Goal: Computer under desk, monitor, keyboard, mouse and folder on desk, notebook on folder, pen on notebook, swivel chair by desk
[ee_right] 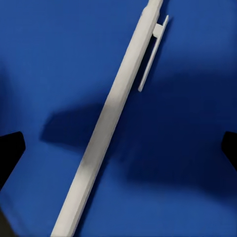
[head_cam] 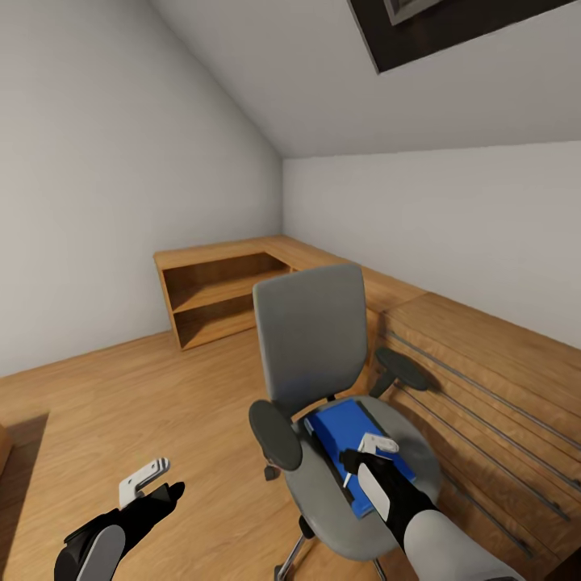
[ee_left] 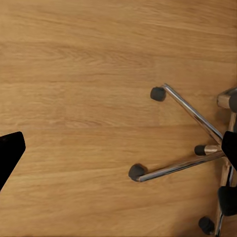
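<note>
left arm: low at near left, forearm reaching forward | left gripper [head_cam: 153, 478]: fingers spread, holding nothing | right arm: near right, angled forward-left | right gripper [head_cam: 365, 453]: pointing down, fingers parted

Swivel chair [head_cam: 339, 379] on the wooden floor [head_cam: 121, 403]
A blue folder [head_cam: 343, 428] lies on its seat, a pale pen [ee_right: 108, 118] on the folder.

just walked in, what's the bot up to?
The robot is working over the swivel chair. Its right pincer hovers just above the blue folder lying on the seat, and the right wrist view shows a light grey pen resting on that folder between the open fingers. The left pincer hangs open and empty over the wooden floor beside the chair.
</note>
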